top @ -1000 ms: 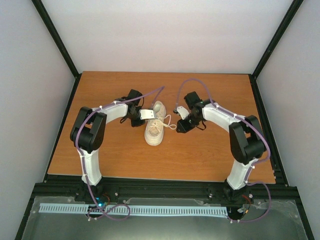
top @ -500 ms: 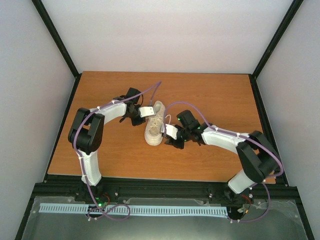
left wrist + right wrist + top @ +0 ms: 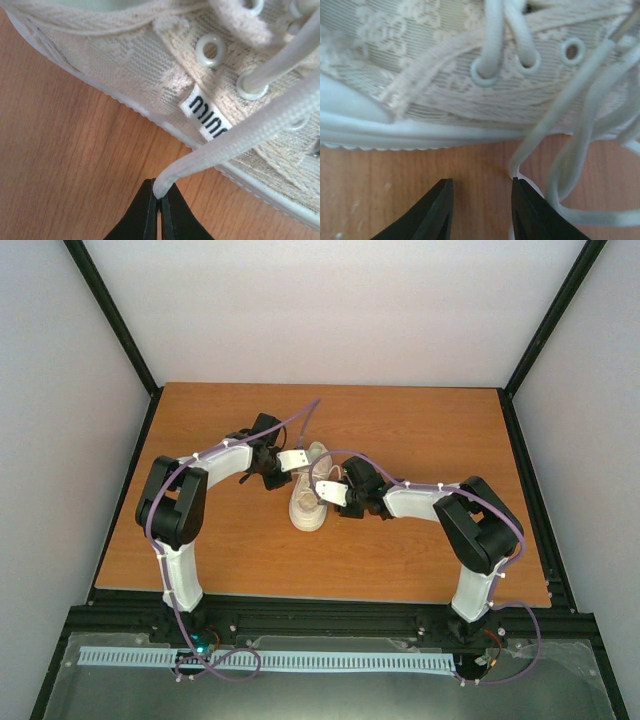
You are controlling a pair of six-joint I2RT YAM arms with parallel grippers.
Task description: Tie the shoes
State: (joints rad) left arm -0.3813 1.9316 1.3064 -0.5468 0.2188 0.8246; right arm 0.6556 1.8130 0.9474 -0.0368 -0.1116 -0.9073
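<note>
The cream canvas sneaker [image 3: 307, 502] lies mid-table, toe toward me. My left gripper [image 3: 293, 463] is at its left side near the heel, shut on a white lace [image 3: 235, 137] that runs taut up to the eyelets; the pinch shows in the left wrist view [image 3: 159, 196]. My right gripper [image 3: 326, 492] is at the shoe's right side, open and empty just above the table [image 3: 482, 200]. Loose lace loops [image 3: 570, 170] lie beside its right finger [image 3: 527, 210]. The shoe's side and sole [image 3: 420, 127] are just ahead of the jaws.
The wooden table [image 3: 420, 430] has a black frame round its edges. White walls stand close on three sides. Purple cables run along both arms.
My right arm has swung in to the left and lowered until its gripper is against the shoe's right side. My left gripper has stayed at the shoe, holding the lace.
</note>
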